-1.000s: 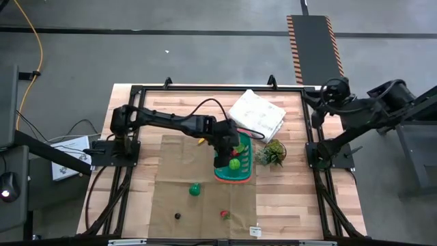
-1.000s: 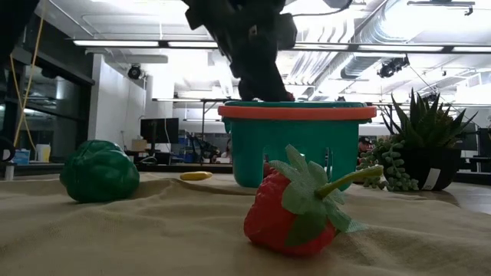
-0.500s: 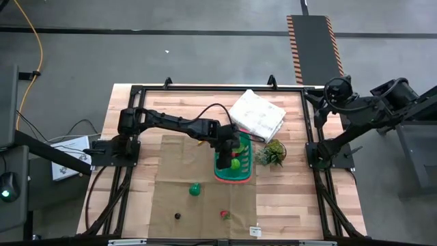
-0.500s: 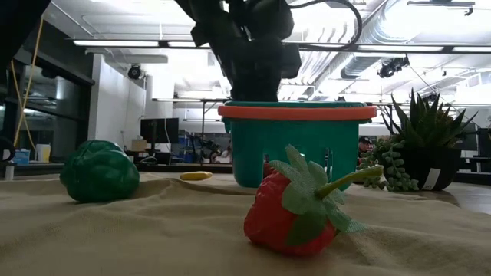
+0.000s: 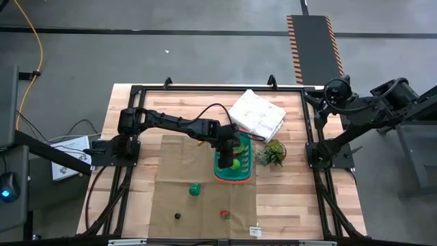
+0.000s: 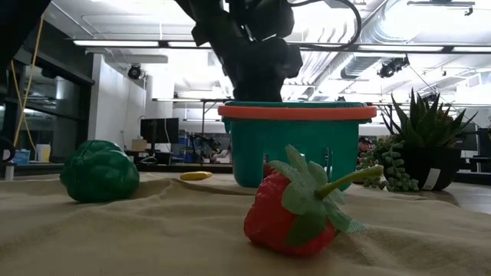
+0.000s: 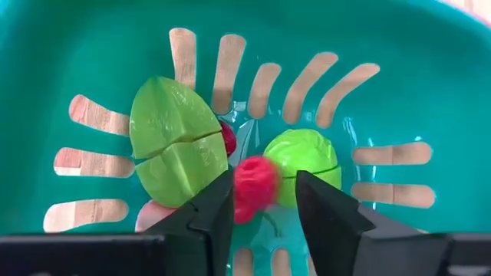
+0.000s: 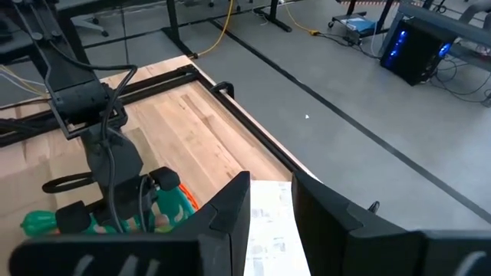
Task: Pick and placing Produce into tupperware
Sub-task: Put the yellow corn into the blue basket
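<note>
The left pincer (image 7: 263, 201) hung parted inside the teal basket (image 7: 399, 69) — a red berry (image 7: 253, 182) apparently just released. Next: withdraw upward, then fetch the strawberry (image 6: 295, 205).

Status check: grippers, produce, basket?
Left gripper open over teal slotted plastic basket, small red berry dropping in. Right gripper parked high above the table. Nothing obstructing.

Left gripper (image 7: 263, 201) sits over the teal basket (image 7: 399, 69), fingers (image 7: 215, 211) parted with a red berry (image 7: 255, 182) between them, a halved green piece (image 7: 178, 142) and round green piece (image 7: 305, 159) beside the berry.
</note>
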